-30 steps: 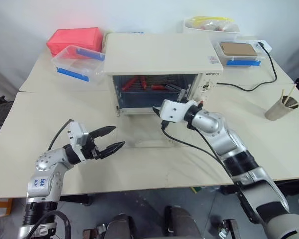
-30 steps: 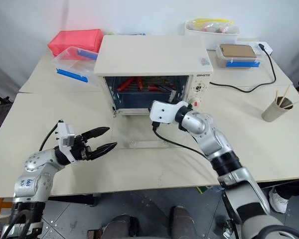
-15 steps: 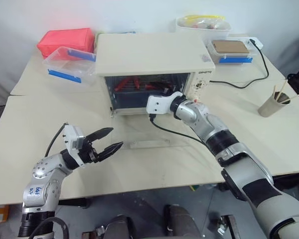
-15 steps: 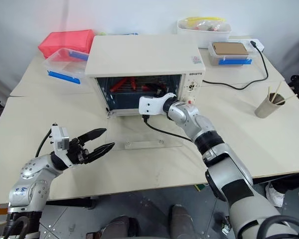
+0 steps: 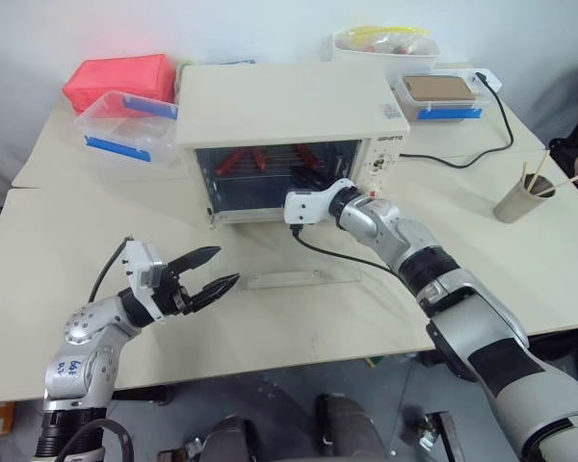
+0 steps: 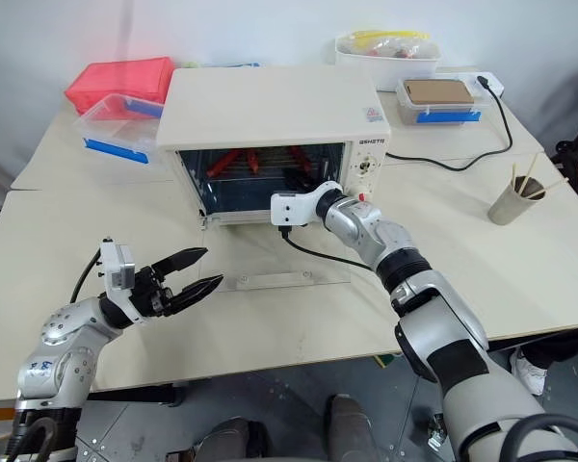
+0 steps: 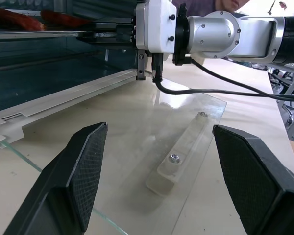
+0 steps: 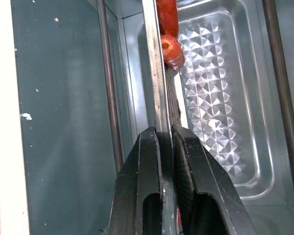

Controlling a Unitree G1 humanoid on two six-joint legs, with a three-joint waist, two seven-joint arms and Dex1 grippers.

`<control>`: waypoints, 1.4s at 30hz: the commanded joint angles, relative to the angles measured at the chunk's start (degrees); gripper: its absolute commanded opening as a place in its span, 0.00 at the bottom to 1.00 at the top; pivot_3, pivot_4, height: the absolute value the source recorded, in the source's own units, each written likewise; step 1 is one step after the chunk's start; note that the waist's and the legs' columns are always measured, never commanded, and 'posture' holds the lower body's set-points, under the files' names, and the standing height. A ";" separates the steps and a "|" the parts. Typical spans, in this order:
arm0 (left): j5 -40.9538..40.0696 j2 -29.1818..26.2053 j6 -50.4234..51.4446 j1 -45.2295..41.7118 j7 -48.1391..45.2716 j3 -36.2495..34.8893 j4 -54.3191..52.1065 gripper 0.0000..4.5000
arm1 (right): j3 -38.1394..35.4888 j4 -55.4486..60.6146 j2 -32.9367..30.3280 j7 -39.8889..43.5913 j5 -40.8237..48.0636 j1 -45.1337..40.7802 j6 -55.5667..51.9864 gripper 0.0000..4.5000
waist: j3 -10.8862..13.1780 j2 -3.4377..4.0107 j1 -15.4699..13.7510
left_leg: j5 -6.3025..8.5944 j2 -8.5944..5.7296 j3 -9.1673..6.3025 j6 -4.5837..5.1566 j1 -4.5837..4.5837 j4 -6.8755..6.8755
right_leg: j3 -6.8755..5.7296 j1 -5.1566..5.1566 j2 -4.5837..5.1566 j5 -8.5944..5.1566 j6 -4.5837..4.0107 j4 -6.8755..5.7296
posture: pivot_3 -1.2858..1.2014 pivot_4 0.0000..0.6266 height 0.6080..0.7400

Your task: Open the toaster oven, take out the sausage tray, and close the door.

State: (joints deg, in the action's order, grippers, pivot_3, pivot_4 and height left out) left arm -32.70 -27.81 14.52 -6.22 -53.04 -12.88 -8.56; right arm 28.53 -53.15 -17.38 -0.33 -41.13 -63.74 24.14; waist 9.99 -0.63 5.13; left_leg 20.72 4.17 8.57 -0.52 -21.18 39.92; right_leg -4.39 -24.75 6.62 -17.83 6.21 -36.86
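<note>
oven [image 5: 289,106]: upper centre of the frame, door [image 5: 303,260] folded flat on the table
tray [image 8: 220,98]: inside oven
right gripper [image 8: 165,134]: pinched on tray rim
left gripper [image 5: 217,269]: lower left, spread wide, empty

Silver-grey jointed arms, white wrist housings, black cables, black ridged fingers [image 7: 88,181], blue handwritten marks
</note>
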 commanded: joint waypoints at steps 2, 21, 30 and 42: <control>-1.40 -0.65 0.17 0.07 0.28 -0.46 -2.62 0.81 | -0.59 -0.23 -0.13 -1.38 0.28 -2.91 1.09 0.10 | 0.00 0.00 0.02 | 0.00 0.00 0.00 0.00 -0.01 0.00 | 0.00 -0.01 0.00 0.00 0.00 0.00 | 0.52 0.24 1.00; -1.01 -2.74 -0.50 -25.21 -3.69 0.12 14.63 0.81 | -0.77 5.58 -1.03 2.50 0.87 -1.77 3.34 0.00 | 0.01 0.00 0.57 | -0.01 -0.04 0.00 -0.02 -0.04 -0.09 | -0.04 -0.07 -0.02 0.00 0.00 0.00 | 0.52 0.24 1.00; 2.10 -4.71 -1.19 -34.64 -8.82 1.47 30.36 0.81 | -3.08 22.86 -5.57 10.98 2.73 6.43 0.13 0.00 | 0.01 0.01 1.39 | -0.03 -0.09 -0.04 0.00 -0.05 -0.17 | -0.14 -0.11 -0.03 0.00 0.01 -0.01 | 0.52 0.24 1.00; 2.97 -5.80 -1.64 -37.53 -12.11 1.09 36.46 0.81 | -8.72 55.29 -13.61 24.37 5.57 27.73 -8.80 0.00 | 0.02 0.00 -0.38 | -0.04 -0.08 -0.03 0.01 -0.08 0.06 | -0.13 -0.06 -0.02 0.00 0.01 -0.05 | 0.52 0.24 1.00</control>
State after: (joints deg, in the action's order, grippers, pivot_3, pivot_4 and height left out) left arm -29.97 -31.84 13.53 -42.93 -65.92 -9.53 26.90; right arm 23.39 -4.28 -29.40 23.06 -36.59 -37.19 16.34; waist 10.01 -0.64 4.75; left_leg 20.68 4.09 8.54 -0.51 -21.26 40.00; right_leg -4.52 -24.81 6.59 -17.83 6.22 -36.91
